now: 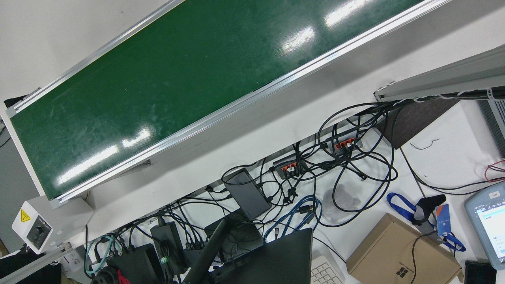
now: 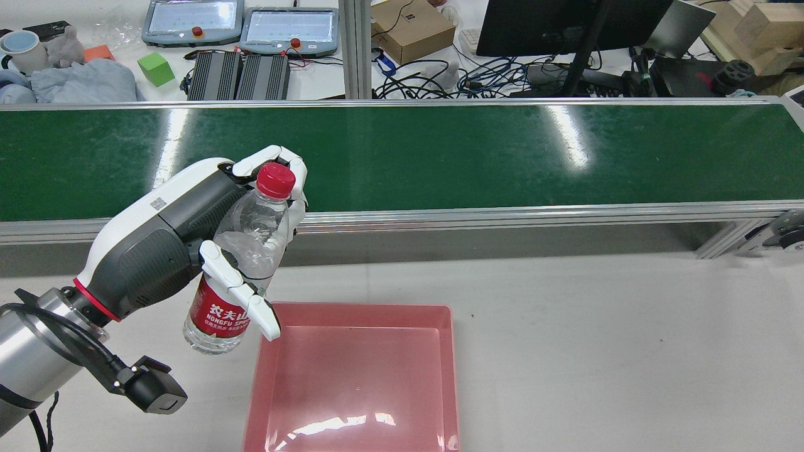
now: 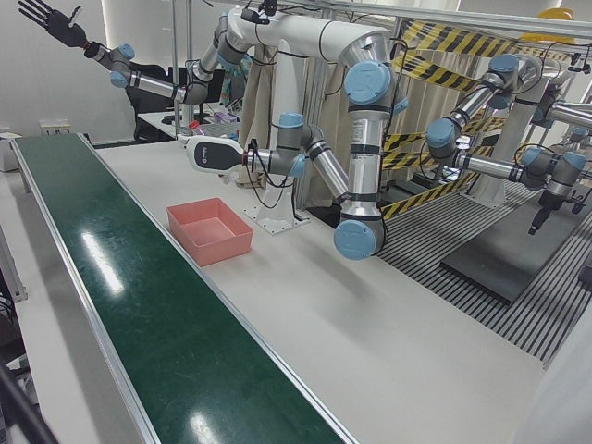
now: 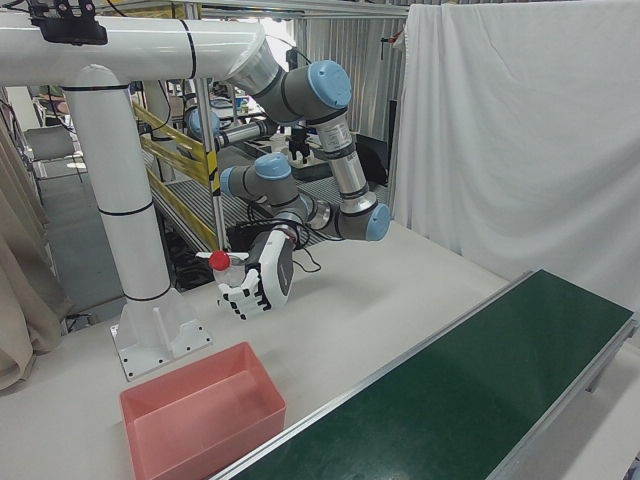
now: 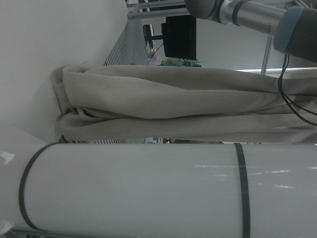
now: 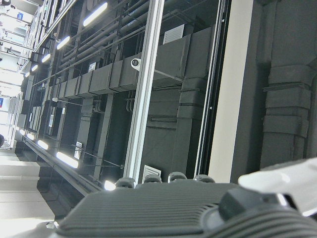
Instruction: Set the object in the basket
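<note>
A clear water bottle (image 2: 256, 221) with a red cap and red label is held upright in my left hand (image 2: 179, 235), which is shut on it. It hangs above the table just past the near-left corner of the pink basket (image 2: 364, 309), which has nothing in it. The right-front view shows the same hand (image 4: 262, 280) and the bottle's cap (image 4: 219, 260) behind and above the basket (image 4: 150, 405). My right hand (image 3: 51, 17) is raised high at the far end of the station with its fingers spread and nothing in them.
The green conveyor belt (image 2: 440, 157) runs across the table beyond the basket. Behind it are teach pendants (image 2: 289, 28), cables, a monitor and boxes. Bare white tabletop (image 2: 597, 351) lies to the right of the basket.
</note>
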### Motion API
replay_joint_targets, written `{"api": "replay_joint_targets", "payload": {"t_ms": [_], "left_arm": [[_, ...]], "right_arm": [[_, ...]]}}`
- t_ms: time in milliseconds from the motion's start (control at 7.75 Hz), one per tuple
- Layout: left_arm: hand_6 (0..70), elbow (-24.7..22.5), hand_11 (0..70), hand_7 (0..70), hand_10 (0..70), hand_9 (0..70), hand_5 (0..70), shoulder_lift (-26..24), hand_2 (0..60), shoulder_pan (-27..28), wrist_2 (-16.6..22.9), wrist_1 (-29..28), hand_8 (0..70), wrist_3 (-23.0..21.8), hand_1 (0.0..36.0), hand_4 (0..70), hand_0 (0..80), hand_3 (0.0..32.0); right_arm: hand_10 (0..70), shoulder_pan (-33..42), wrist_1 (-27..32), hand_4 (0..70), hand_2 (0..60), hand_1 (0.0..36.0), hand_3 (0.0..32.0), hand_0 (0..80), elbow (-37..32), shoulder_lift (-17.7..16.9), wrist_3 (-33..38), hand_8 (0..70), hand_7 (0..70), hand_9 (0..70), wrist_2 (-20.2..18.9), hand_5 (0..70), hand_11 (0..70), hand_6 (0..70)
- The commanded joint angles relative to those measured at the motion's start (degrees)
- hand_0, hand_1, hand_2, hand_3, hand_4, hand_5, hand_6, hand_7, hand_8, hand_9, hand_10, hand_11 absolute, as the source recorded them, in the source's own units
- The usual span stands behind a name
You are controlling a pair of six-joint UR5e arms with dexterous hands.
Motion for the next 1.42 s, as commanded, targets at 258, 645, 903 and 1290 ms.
{"api": "replay_joint_targets", "payload": {"t_ms": [258, 645, 903, 1290], "left_arm": [[9.6, -1.9, 31.0, 10.2, 21.8, 21.8, 53.8, 0.2, 0.0, 0.2, -0.2, 1.9, 21.8, 2.8, 0.0, 7.1, 28.2, 3.6], [5.9, -2.0, 19.1, 4.5, 13.8, 11.9, 44.0, 0.1, 0.0, 0.2, -0.2, 1.9, 13.5, 2.8, 0.0, 3.3, 10.9, 10.8], [5.5, -2.0, 17.9, 4.0, 13.0, 10.5, 42.8, 0.1, 0.0, 0.2, -0.2, 1.9, 12.3, 2.8, 0.0, 3.0, 5.0, 11.0], [5.6, -2.4, 16.7, 3.9, 12.1, 9.9, 42.7, 0.0, 0.0, 0.1, -0.2, 1.9, 12.2, 2.7, 0.0, 3.6, 5.9, 10.8]], "right_arm": [[0.0, 0.0, 0.0, 0.0, 0.0, 0.0, 0.0, 0.0, 0.1, 0.0, 0.0, 0.0, 0.0, 0.0, 0.0, 0.0, 0.0, 0.0], [0.0, 0.0, 0.0, 0.0, 0.0, 0.0, 0.0, 0.0, 0.1, 0.0, 0.0, 0.0, 0.0, 0.0, 0.0, 0.0, 0.0, 0.0], [0.0, 0.0, 0.0, 0.0, 0.0, 0.0, 0.0, 0.0, 0.0, 0.0, 0.0, 0.0, 0.0, 0.0, 0.0, 0.0, 0.0, 0.0], [0.0, 0.0, 0.0, 0.0, 0.0, 0.0, 0.0, 0.0, 0.0, 0.0, 0.0, 0.0, 0.0, 0.0, 0.0, 0.0, 0.0, 0.0]]}}
